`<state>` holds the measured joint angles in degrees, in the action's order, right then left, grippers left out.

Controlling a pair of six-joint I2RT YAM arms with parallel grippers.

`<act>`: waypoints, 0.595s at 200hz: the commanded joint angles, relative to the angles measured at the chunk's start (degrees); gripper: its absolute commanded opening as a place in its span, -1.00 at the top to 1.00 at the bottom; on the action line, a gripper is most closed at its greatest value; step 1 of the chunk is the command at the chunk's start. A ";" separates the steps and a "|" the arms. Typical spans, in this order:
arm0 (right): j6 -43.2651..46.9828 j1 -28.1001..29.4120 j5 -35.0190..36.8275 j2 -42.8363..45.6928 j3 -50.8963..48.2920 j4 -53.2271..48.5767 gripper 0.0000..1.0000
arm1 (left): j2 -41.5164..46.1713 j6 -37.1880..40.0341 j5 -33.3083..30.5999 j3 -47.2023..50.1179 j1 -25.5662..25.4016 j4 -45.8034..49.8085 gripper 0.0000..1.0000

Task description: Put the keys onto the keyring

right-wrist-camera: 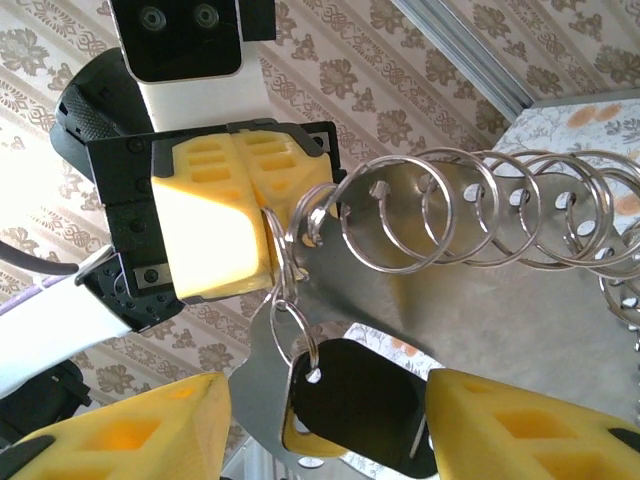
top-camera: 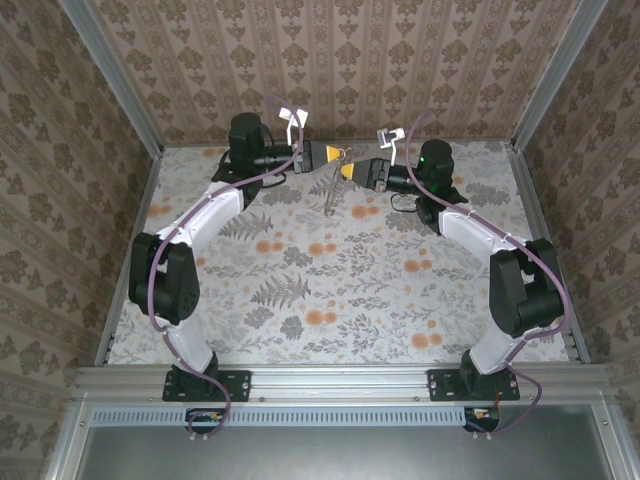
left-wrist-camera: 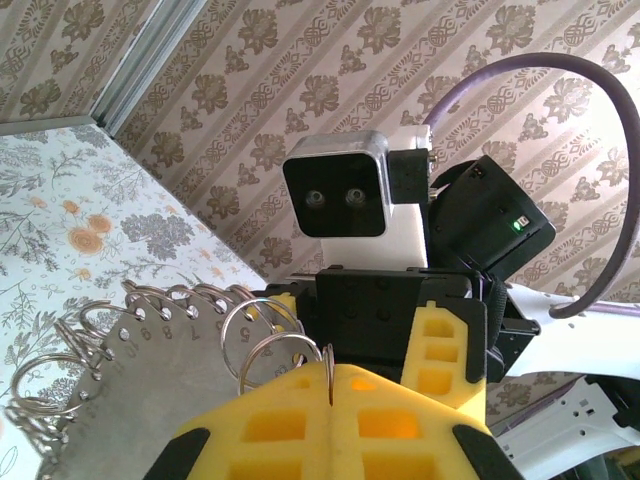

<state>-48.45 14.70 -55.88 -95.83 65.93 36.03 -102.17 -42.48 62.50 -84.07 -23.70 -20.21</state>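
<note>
My left gripper (top-camera: 322, 154) is held up at the back middle of the table, its yellow fingers (left-wrist-camera: 300, 420) shut on a thin split ring, the keyring (left-wrist-camera: 329, 362). That ring belongs to a grey numbered metal plate (left-wrist-camera: 120, 390) carrying several more rings (right-wrist-camera: 455, 215). A key with a flat black head (right-wrist-camera: 365, 400) hangs by a small ring (right-wrist-camera: 297, 330) from the held keyring (right-wrist-camera: 281, 250). My right gripper (right-wrist-camera: 325, 405) faces the left one, open, one yellow finger (right-wrist-camera: 130, 430) on each side of the black key head. A gap shows between that finger and the key.
The plate (top-camera: 333, 190) hangs from the left gripper over the flowered tabletop (top-camera: 330, 290). Patterned walls with metal corner posts (top-camera: 115, 90) close in the back and sides. A metal rail (top-camera: 340, 380) runs along the near edge by the arm bases.
</note>
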 commanded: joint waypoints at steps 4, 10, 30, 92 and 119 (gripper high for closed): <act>-0.20 0.39 1.20 2.08 -0.49 1.97 -0.12 | 1.56 -0.87 -0.27 -0.17 -0.24 -3.35 1.00; -0.01 0.40 1.46 2.22 -0.58 1.69 -0.11 | 1.55 -0.98 -0.32 -0.13 -0.19 -3.39 1.00; 1.27 1.03 2.56 2.36 -0.76 -0.03 -0.09 | 1.62 -1.27 -0.49 -0.13 -0.28 -3.78 1.00; 2.17 2.25 3.93 2.17 -1.41 -1.25 0.55 | 2.21 -2.87 -1.96 1.17 -0.02 -5.54 1.00; 2.22 2.50 3.76 2.79 -1.92 -1.31 0.89 | 2.67 -3.22 -2.94 1.93 0.06 -6.22 1.00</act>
<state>-46.52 16.91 -52.62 -95.66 64.73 34.33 -102.17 -44.31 60.58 -82.81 -23.70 -22.76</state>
